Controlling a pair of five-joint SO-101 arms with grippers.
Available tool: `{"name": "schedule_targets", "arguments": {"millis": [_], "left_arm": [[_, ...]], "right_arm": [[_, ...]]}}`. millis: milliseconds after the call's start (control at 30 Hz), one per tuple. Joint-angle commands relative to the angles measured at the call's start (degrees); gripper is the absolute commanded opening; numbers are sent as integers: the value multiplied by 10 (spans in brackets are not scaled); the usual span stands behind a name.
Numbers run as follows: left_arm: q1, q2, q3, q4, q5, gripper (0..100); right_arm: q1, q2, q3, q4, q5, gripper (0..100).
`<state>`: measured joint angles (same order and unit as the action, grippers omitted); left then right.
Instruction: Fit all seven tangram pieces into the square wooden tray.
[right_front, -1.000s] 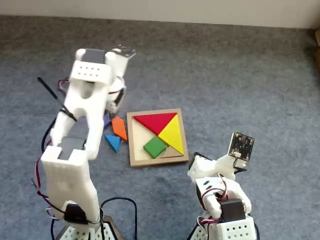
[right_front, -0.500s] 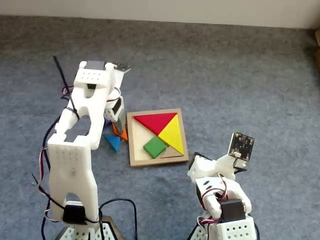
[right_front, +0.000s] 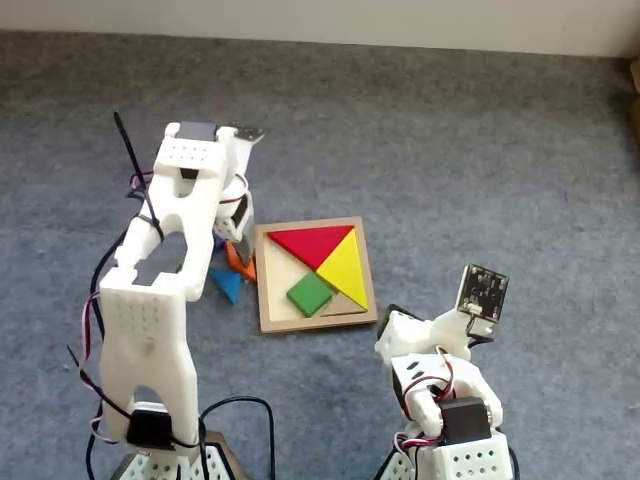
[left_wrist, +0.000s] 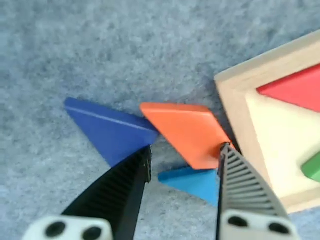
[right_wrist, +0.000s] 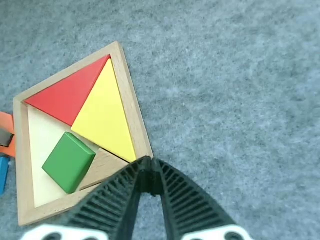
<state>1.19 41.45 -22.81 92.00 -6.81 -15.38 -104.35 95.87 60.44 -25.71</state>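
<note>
Since a second ago the left arm has swung in and dropped. Its left end effector (right_front: 238, 245) has come down over the loose pieces just left of the tray, and the orange parallelogram (right_front: 240, 264), then in full sight, is now partly covered from above. The right arm, the tray and the pieces in it lie as they did.

The left arm stretches from its near-left base away toward the far side, wrist bent downward. In its wrist view the left end effector (left_wrist: 184, 149) stands wide, its two fingers straddling the orange parallelogram (left_wrist: 187, 132). One fingertip is at the corner beside the tray's rim, the other where the parallelogram meets the dark blue triangle (left_wrist: 107, 130). I cannot tell whether either fingertip touches the wood. The right arm sits folded at the near right, and the right end effector (right_wrist: 150, 165) is closed on nothing, poised above the tray's near right corner.

The square wooden tray (right_front: 262, 290) lies flat on the grey carpet (right_front: 500, 150) between the arms. It holds a red triangle (right_front: 310, 245) along the far side, a yellow triangle (right_front: 345, 268) at the right, a green square (right_front: 310, 294) and a plain wood-coloured triangle (right_front: 347, 303) near the front, with pale floor bare at the left. A light blue triangle (right_front: 226, 285) lies outside, just nearer than the orange piece.
</note>
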Motion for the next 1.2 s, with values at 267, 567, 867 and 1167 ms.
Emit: {"name": "schedule_targets", "arguments": {"millis": [267,567,867,1167], "left_arm": [[65,6,-3,-23,48,224],[63,6,-5,-25,48,143],[63,-1,-6,-22,48,59],[91,-122,1,0,52,5]], "right_arm": [[8,-8,60,-10,6,5],[8,-8,60,-10,6,5],[8,-8,60,-10,6,5],[8,-8,60,-10,6,5]]}}
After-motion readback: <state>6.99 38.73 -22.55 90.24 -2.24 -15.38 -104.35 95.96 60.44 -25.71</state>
